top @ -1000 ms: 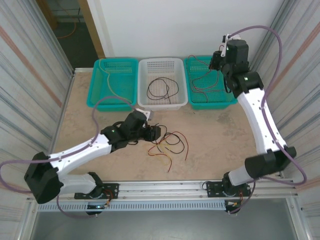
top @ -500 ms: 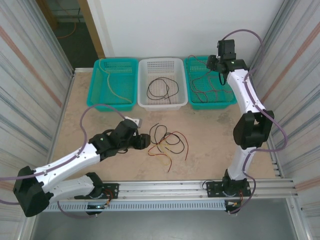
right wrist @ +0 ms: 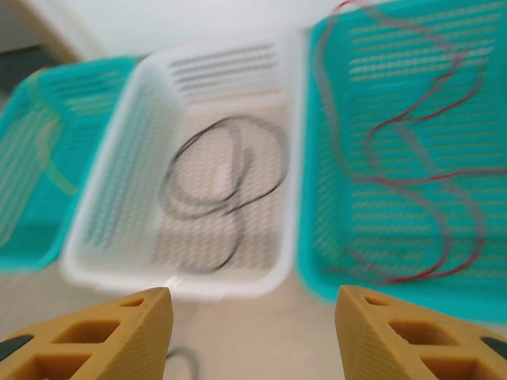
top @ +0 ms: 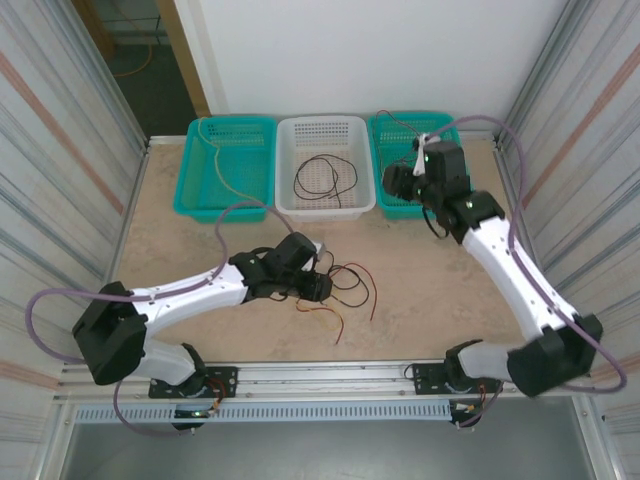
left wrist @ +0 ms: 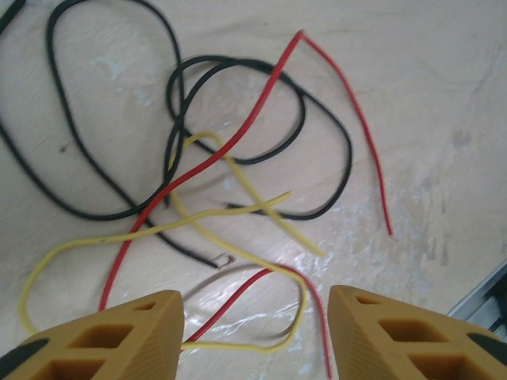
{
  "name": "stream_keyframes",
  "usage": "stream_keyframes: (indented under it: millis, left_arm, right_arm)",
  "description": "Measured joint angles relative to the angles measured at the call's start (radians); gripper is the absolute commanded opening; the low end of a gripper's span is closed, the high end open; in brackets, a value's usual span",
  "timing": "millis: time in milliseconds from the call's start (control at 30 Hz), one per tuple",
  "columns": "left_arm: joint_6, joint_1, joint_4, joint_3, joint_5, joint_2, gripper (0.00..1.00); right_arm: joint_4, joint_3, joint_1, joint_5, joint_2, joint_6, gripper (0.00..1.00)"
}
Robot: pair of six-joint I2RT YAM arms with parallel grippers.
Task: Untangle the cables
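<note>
1. While the left gripper [left wrist: 252, 307] hovers low over the tangle of cables [top: 340, 288] on the near-middle of the surface [top: 200, 240], its jaws are released, with nothing pinched.
2. In the left wrist view, the tangle's black cable [left wrist: 348, 158], red cable [left wrist: 238, 131] and yellow cable [left wrist: 198, 216] cross over each other. None is pulled free yet.
3. Farther back on the right, the right gripper [top: 393, 182] hangs at the near rim of the right teal basket [top: 440, 208], jaws apart and empty.
4. Three baskets sit in a row along the far edge:
   - The left teal basket [top: 232, 120] holds a tan cable [top: 213, 160].
   - The white basket [top: 320, 121] holds a black loop [right wrist: 238, 170].
   - The right teal basket holds red strands [right wrist: 412, 180].
5. Progress looks partial. Some cables are already binned by colour. What's left is to separate the three-colour tangle and bin each strand.
</note>
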State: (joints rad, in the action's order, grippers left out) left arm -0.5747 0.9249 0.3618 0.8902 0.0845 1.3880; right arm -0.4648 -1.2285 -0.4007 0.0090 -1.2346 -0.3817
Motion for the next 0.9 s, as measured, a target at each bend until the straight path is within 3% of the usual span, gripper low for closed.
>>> stream_keyframes:
  millis: [200,400,700,900]
  left_arm:
    - [-0.022,-0.045,0.013,-0.062,-0.025,-0.092,0.46]
    - [-0.05,-0.097,0.079,-0.126,-0.078,-0.249,0.47]
    - [-0.048,-0.136,0.104,-0.128,-0.097,-0.312,0.47]
    - [-0.042,-0.136,0.106,-0.124,-0.097,-0.299,0.47]
  right_arm:
    - [-0.008,0.249,-0.212,-0.067,0.14,-0.101,0.52]
    - [-0.006,0.437,-0.419,-0.083,0.138,-0.223,0.52]
    - [0.109,0.447,-0.503,-0.116,-0.108,-0.296,0.45]
    - [0.124,0.404,-0.509,-0.118,-0.226,-0.292,0.35]
